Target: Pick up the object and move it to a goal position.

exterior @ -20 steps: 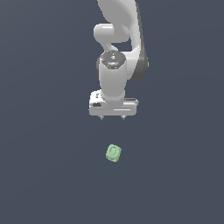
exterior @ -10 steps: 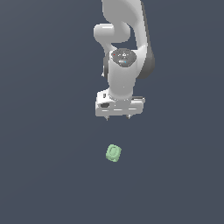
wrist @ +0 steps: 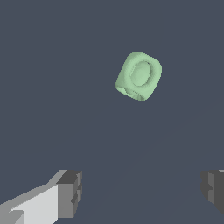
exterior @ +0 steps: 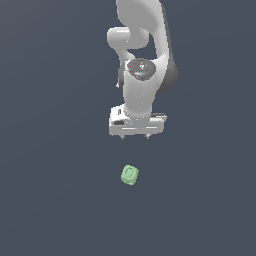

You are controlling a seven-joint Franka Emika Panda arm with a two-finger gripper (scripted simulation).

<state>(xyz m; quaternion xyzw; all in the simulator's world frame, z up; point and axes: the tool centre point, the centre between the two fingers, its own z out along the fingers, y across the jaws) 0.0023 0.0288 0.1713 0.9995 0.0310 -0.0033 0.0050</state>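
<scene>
On the matte grey table (exterior: 55, 200), the smooth, rounded pale-green object (exterior: 130, 175) is lying untouched. The gripper (exterior: 135, 136), jaws spread open, is hovering nearer it than a second ago.

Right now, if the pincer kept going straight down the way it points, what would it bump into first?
Probably just the bare dark floor. The pincer points down with its jaws open, and the little green object lies ahead of the fingers, not between them. Depth is hard to judge, so it might clip it.

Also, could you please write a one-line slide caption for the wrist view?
Wrist view: open hand apart from the pale-green block, ring-marked face showing, on a dark floor.
</scene>
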